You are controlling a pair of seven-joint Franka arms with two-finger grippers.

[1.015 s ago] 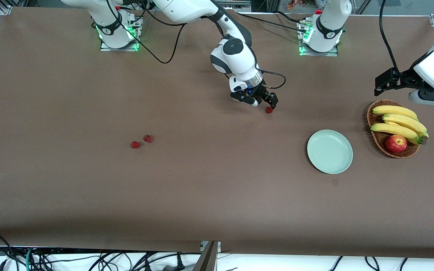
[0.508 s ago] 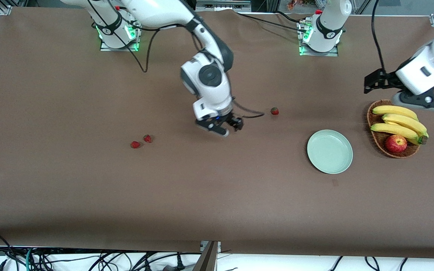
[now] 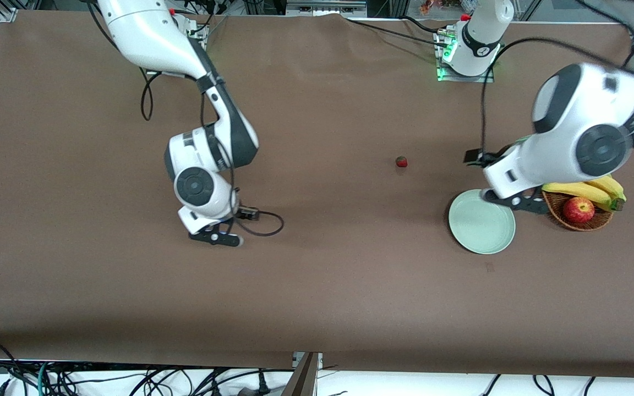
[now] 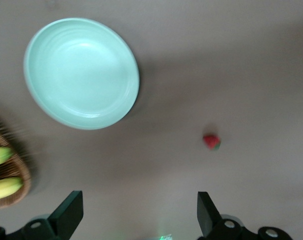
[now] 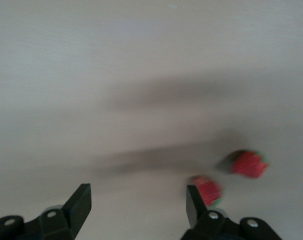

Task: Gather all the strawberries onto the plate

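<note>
One strawberry [image 3: 401,161] lies alone on the brown table, farther from the front camera than the pale mint plate [image 3: 482,221], which holds nothing. It also shows in the left wrist view [image 4: 211,142], beside the plate [image 4: 81,72]. The other two strawberries are hidden under the right arm's wrist [image 3: 201,190] in the front view. They show in the right wrist view [image 5: 249,164] [image 5: 207,190], the second close beside one finger. My right gripper [image 5: 138,202] is open and empty above them. My left gripper [image 4: 136,215] [image 3: 475,158] is open and empty over the table between the plate and the lone strawberry.
A brown wicker basket [image 3: 551,204] with bananas [image 3: 586,190] and a red apple [image 3: 578,209] stands beside the plate, toward the left arm's end of the table. The left arm's wrist hangs over part of it. A cable loop [image 3: 264,223] lies by the right wrist.
The right gripper let go of the lone strawberry and swung to above the other two. The left arm moved from over the basket toward the plate.
</note>
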